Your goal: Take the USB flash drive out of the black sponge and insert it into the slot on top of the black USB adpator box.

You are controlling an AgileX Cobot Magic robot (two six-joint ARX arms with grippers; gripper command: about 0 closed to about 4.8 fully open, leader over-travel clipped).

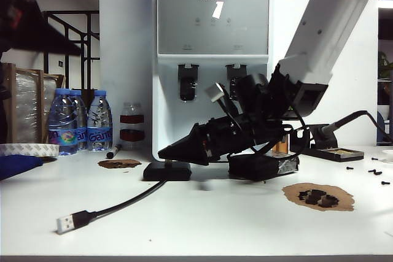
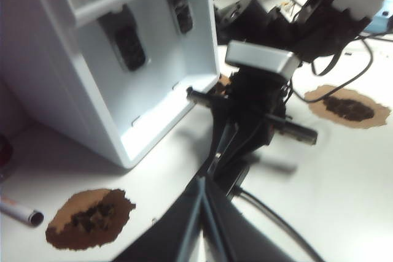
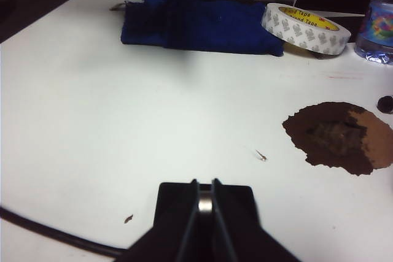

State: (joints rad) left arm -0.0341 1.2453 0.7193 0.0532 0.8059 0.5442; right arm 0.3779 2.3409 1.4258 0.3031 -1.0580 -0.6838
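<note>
My right gripper is shut on the USB flash drive, a small silver piece between its fingertips. It is directly over the top of the black USB adpator box. In the exterior view this gripper reaches across to the left, its tip just above the flat box. The fingers hide the slot. The black sponge, part wrapped in shiny tape, lies behind the arm. The box's cable ends in a silver plug. My left gripper hangs shut and empty, facing the right arm.
A white water dispenser stands behind the box. Water bottles and a marker are at the left. Brown patches hold black foam scraps. A blue cloth and a tape roll lie at the far side.
</note>
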